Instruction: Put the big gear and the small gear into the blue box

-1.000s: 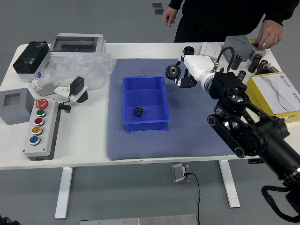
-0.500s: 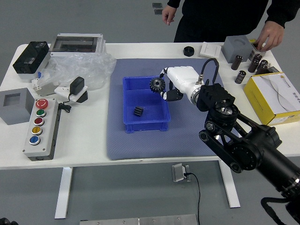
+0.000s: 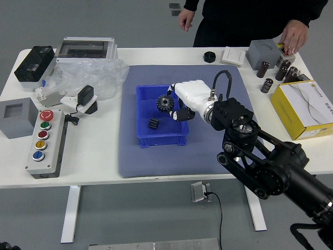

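The right hand (image 3: 193,97) has carried the big gear (image 3: 165,103) farther over the blue box (image 3: 162,140), fingers pinching it; the small gear (image 3: 153,123) lies inside. The left arm (image 3: 7,246) shows at the lower left corner.

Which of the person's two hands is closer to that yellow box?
Left. The person's left hand is just beyond the yellow box. The right hand hangs past the far edge of the table, farther toward the picture's left.

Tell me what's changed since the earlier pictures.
The right hand carried the big gear left and nearer the robot, from beside the blue box to over it, without letting go. The person's hands shifted slightly. The small gear and box stayed put.
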Robot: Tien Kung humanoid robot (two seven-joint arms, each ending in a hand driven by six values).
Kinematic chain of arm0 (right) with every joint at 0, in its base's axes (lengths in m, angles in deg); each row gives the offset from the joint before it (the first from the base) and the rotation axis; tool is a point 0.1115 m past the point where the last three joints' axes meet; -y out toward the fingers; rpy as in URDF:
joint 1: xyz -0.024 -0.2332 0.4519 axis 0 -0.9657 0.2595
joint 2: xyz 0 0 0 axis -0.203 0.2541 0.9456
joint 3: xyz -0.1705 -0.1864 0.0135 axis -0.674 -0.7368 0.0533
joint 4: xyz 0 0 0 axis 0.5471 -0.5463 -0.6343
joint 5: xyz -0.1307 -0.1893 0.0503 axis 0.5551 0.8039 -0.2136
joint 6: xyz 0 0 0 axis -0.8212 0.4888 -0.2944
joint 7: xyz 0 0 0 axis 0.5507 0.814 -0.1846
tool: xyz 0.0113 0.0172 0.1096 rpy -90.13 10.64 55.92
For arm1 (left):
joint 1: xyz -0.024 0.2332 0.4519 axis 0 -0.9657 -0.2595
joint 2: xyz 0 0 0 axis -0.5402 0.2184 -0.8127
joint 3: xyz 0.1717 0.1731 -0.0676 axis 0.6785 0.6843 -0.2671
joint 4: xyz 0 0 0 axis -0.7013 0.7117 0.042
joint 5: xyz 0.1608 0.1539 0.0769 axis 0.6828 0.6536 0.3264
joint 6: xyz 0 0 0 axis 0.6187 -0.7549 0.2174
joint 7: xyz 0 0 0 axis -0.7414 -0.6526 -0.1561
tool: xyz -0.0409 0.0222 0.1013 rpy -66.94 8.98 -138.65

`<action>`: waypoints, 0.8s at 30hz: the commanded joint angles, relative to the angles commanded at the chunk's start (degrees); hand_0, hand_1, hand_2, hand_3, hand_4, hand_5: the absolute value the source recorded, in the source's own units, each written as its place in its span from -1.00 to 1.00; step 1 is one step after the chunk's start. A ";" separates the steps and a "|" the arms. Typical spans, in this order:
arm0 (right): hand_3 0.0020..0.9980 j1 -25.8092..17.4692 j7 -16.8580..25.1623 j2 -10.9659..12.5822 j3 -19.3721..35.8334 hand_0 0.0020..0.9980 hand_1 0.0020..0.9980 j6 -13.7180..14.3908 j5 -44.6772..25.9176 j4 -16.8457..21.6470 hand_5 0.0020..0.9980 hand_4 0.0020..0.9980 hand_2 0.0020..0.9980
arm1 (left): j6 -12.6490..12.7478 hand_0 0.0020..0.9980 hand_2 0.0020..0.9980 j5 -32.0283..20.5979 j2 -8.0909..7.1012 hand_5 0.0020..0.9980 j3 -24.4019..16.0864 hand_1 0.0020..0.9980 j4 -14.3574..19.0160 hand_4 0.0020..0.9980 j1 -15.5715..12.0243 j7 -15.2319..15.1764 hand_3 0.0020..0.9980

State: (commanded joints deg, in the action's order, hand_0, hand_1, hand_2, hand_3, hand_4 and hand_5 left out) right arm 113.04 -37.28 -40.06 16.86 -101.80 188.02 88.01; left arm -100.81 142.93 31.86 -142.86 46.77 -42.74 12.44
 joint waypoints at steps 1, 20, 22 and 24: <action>0.46 0.01 0.10 0.02 0.15 0.04 -0.02 -0.47 0.00 -0.03 -0.20 0.39 0.15 | 0.01 0.74 0.68 -0.03 0.01 0.50 0.01 0.68 0.00 0.53 0.02 0.00 0.77; 0.84 -0.22 0.43 1.13 3.37 0.56 0.41 -4.21 0.00 2.82 0.06 0.68 0.65 | 0.16 0.74 0.67 -0.33 0.13 0.49 0.08 0.68 -0.03 0.53 0.13 -0.02 0.77; 0.84 -0.54 0.36 1.74 4.61 0.56 0.41 -4.25 0.00 4.07 0.06 0.68 0.65 | 0.23 0.74 0.67 -0.47 0.13 0.49 0.15 0.68 -0.05 0.53 0.20 -0.02 0.77; 0.81 -1.02 0.38 2.47 6.11 0.67 0.52 -4.12 0.00 5.45 0.07 0.66 0.66 | 0.28 0.74 0.67 -0.56 0.12 0.49 0.18 0.68 -0.06 0.53 0.26 -0.03 0.77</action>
State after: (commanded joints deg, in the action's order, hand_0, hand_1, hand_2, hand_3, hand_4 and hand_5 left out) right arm 112.01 -36.90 -37.58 22.97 -105.92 188.02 93.46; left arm -100.52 142.37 31.98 -142.67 46.71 -42.48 12.41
